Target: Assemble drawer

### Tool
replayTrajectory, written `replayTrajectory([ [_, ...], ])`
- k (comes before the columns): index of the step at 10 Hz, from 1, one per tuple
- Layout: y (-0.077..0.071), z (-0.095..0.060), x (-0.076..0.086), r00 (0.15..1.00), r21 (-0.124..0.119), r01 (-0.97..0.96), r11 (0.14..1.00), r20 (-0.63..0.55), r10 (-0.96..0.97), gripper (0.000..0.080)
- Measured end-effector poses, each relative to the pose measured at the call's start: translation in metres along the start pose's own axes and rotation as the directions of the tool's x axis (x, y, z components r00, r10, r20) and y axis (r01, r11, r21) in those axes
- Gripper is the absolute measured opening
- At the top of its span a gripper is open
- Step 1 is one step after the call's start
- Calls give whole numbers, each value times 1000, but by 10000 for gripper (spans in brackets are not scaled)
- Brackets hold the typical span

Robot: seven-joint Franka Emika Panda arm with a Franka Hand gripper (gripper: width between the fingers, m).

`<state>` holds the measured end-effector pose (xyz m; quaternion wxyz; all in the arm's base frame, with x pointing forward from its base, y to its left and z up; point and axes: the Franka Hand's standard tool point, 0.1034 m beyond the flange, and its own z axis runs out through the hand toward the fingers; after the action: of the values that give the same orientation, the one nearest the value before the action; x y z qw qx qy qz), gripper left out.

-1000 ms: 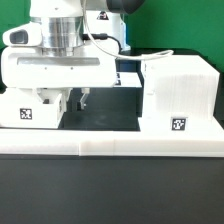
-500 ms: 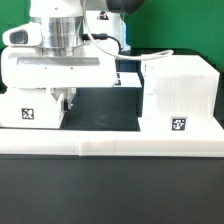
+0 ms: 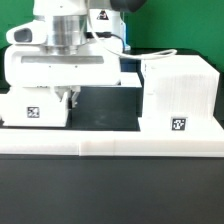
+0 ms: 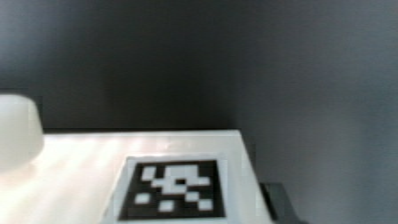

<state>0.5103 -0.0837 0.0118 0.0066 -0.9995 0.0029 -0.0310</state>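
A small white drawer part [image 3: 35, 110] with a black marker tag lies at the exterior view's left. My gripper [image 3: 72, 98] stands over that part's right edge, its fingers together on the edge. In the wrist view the same part [image 4: 80, 160] and its tag [image 4: 175, 190] fill the lower half, with one dark finger [image 4: 272, 200] against the part's side; the other finger is hidden. A larger white drawer box [image 3: 178, 95] with a tag on its front stands at the exterior view's right, apart from the gripper.
A long white ledge [image 3: 110, 146] runs across the front. Black table [image 3: 108, 108] shows between the two white parts. A cable [image 3: 150, 50] hangs behind the arm. A rounded white shape [image 4: 15, 125] sits at the wrist view's edge.
The two fingers, spread a second ago, have closed onto the small part's edge. The hand has since shifted slightly toward the exterior view's right.
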Motion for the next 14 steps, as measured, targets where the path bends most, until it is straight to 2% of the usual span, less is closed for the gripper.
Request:
replayTrajectory([
  [1, -8, -6, -2, 1000, 5, 28, 1000, 1, -28, 41],
  [3, -13, -15, -5, 988, 28, 155, 988, 14, -155, 41],
  [7, -12, -15, -5, 955, 31, 296, 955, 11, -297, 41],
  [8, -12, -13, -5, 931, 26, 365, 931, 13, -365, 41],
  [9, -17, -10, -3, 883, 10, 469, 883, 12, -469, 42],
  [10, -24, -10, -1, 854, 5, 520, 854, 9, -520, 42],
  [12, -35, -9, 6, 736, -2, 677, 736, 17, -677, 42],
  [14, -33, -8, 6, 667, 1, 745, 667, 23, -745, 42],
])
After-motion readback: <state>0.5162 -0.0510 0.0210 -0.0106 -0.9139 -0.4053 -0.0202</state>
